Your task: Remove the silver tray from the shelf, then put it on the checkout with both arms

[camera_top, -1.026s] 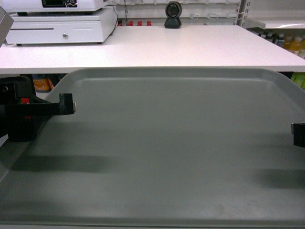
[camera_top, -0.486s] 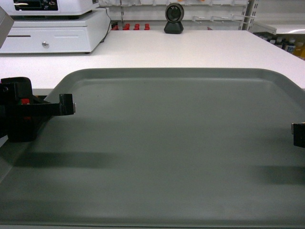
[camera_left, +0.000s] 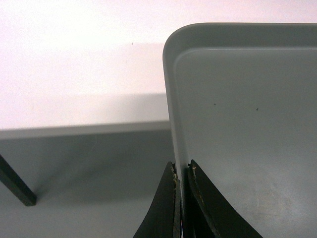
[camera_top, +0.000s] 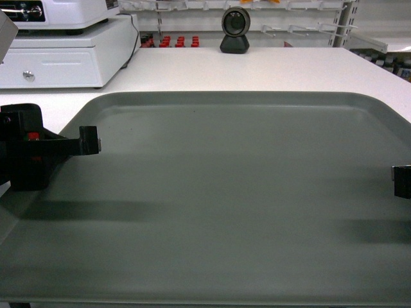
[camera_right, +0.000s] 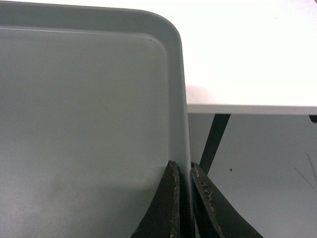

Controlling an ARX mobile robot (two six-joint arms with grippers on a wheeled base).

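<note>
The silver tray (camera_top: 231, 192) fills most of the head view, held level in the air with its far edge over the near part of the white checkout (camera_top: 257, 67). My left gripper (camera_top: 90, 141) is shut on the tray's left rim (camera_left: 173, 129), one black finger (camera_left: 166, 208) outside the rim and one inside. My right gripper (camera_top: 401, 181) is shut on the right rim (camera_right: 182, 109) in the same way, and only its tip shows at the head view's right edge. Both wrist views show the tray's far corners lying over the checkout (camera_left: 74, 59) top (camera_right: 247, 49).
On the checkout stand a white cash register (camera_top: 58, 45) at the back left and a black round scanner (camera_top: 235, 31) at the back middle. Store shelves (camera_top: 379, 45) lie behind and to the right. A black slanted table leg (camera_right: 213, 141) shows under the counter edge.
The checkout and the things on it have slid towards me and lower in the head view, so the tray's far edge now reaches over the counter. Both grips are unchanged.
</note>
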